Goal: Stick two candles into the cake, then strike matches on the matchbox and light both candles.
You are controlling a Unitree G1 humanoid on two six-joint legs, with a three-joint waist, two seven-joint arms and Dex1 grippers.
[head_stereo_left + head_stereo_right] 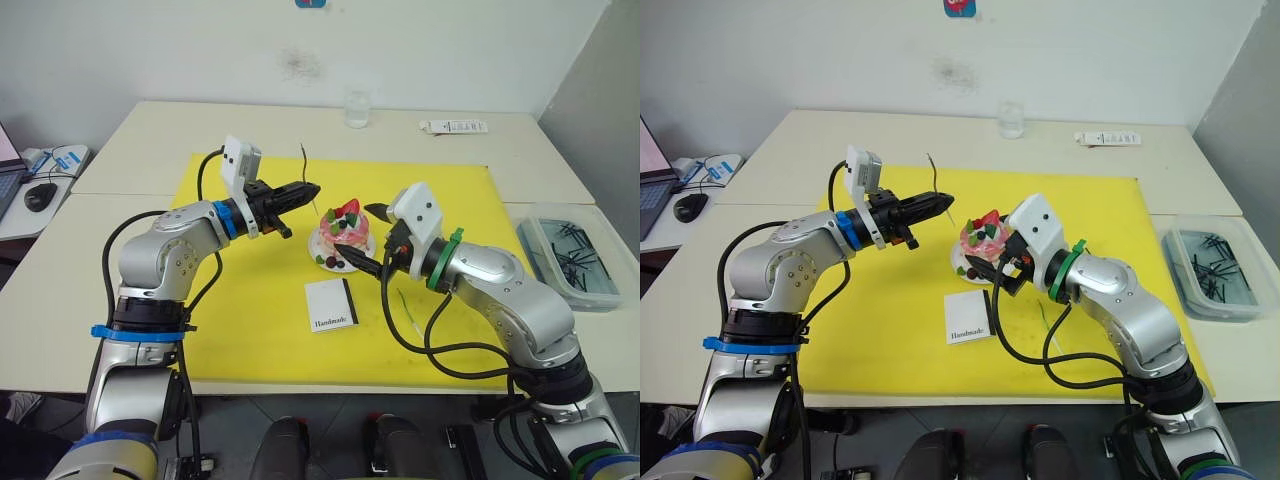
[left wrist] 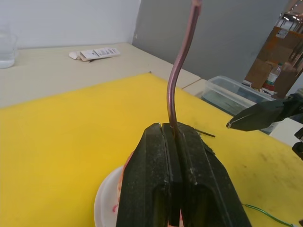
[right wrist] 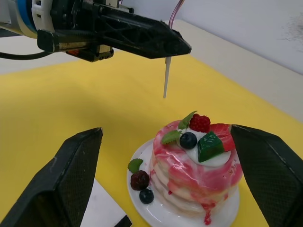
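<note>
Candle (image 3: 166, 80): thin wavy stick, pinched upright between the pressed-together fingers of the left gripper (image 1: 312, 189), held in the air just beside and above the cake (image 1: 343, 228). Cake: pink, on a white plate (image 3: 142, 208), near the centre of a yellow mat (image 1: 250, 330). Right gripper (image 1: 352, 262): fingers spread wide, low at the cake's near side, holding nothing. Matchbox (image 1: 331, 305): flat on the mat, just in front of the plate. Second candle (image 1: 404, 304): lying on the mat under the right arm. Surface: pale tables (image 1: 150, 125) against a white wall. Far edge: a glass (image 1: 358, 107) and a small white packet (image 1: 455, 126). Right edge: clear tray (image 1: 570, 256) of dark sticks. Open mat lies left of the cake.
</note>
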